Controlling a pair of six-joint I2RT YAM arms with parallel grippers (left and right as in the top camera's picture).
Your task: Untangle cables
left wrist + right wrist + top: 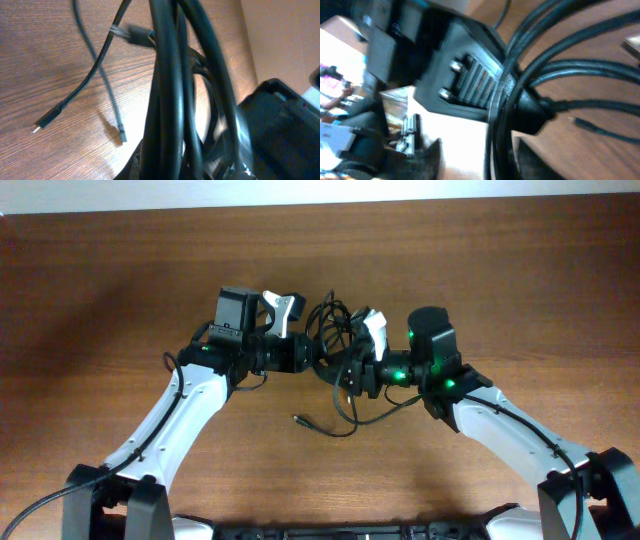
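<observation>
Meeting over the middle of the brown wooden surface, the two arms face each other with the cables bunched between them. The black cords form a knotted cluster lifted off the wood, with small loops sticking up towards the far edge and the right arm's own cable sagging down on the near side. One loose end trails out of the cluster and lies flat on the wood, its plug tip pointing left.

The left pincer is closed tight, and the bundle runs straight out of it: in the left wrist view several strands of the cables rise thick and close from the bottom of the frame, while two thinner ends hang down to the surface behind them.

The right pincer sits just beside the knot on the other side. The right wrist view shows strands fanning out close by, but blur hides how far this pincer is open and whether it grips anything.
</observation>
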